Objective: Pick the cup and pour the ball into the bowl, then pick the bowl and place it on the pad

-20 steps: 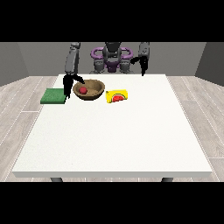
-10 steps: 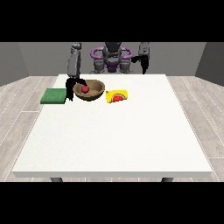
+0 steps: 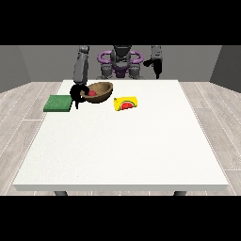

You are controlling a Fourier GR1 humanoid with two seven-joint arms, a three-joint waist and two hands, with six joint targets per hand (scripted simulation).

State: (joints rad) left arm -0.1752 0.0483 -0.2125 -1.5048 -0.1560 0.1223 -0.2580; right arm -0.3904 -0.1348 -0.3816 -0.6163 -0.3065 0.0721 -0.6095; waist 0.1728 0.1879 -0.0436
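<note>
A brown wooden bowl (image 3: 102, 89) sits at the table's far left, tipped a little, with a red ball (image 3: 92, 93) inside it. The hand at the view's left (image 3: 76, 92) has its fingers curled over the bowl's left rim. Just left of that hand, a green pad (image 3: 58, 103) lies flat on the table. To the right of the bowl, a yellow cup (image 3: 126, 103) with a watermelon picture lies on its side. The hand at the view's right (image 3: 156, 67) hangs raised beside the robot's torso, fingers pointing down and holding nothing.
The white table (image 3: 122, 146) stretches wide towards the camera. The robot's torso (image 3: 120, 63) stands behind the far edge. Grey floorboards surround the table.
The bowl has risen slightly and tipped in the grasp of the hand at the view's left. The hand at the view's right has stayed raised in about the same place.
</note>
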